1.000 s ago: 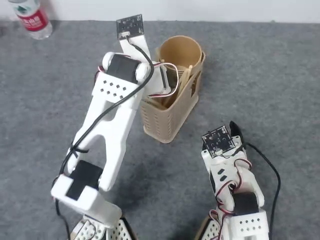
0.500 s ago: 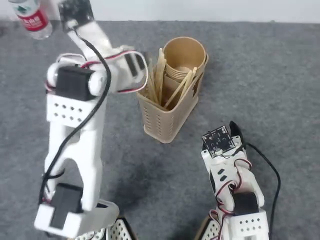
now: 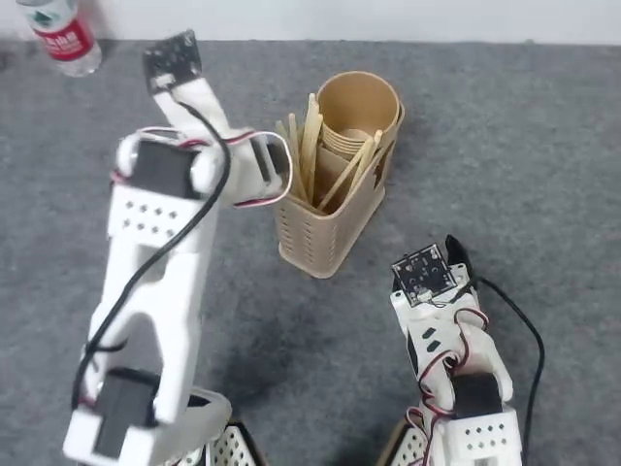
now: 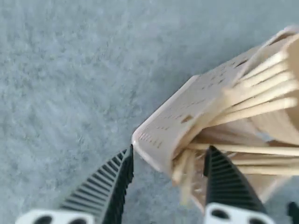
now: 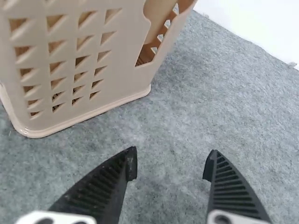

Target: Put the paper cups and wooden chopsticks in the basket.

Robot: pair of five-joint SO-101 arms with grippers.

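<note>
A beige slotted basket [image 3: 325,228] stands mid-table. Nested paper cups [image 3: 357,102] and several wooden chopsticks [image 3: 312,146] lean inside it. My left gripper [image 3: 275,175] hovers at the basket's left upper rim. In the left wrist view this gripper [image 4: 170,168] is open and holds nothing, with a corner of the basket [image 4: 163,135] and the chopsticks [image 4: 252,100] between and beyond its fingers. My right gripper [image 3: 451,254] rests low, right of the basket. In the right wrist view it [image 5: 170,172] stands open and empty over the carpet, facing the basket [image 5: 79,60].
A plastic water bottle [image 3: 60,34] stands at the far left corner of the grey carpet [image 3: 524,146]. The white wall edge runs along the back. Open carpet lies to the right of the basket and in front of it.
The left arm rose out of the basket, swung away to the left, then came back a little toward the basket's rim. Chopsticks now lean in the basket. The right arm has kept still.
</note>
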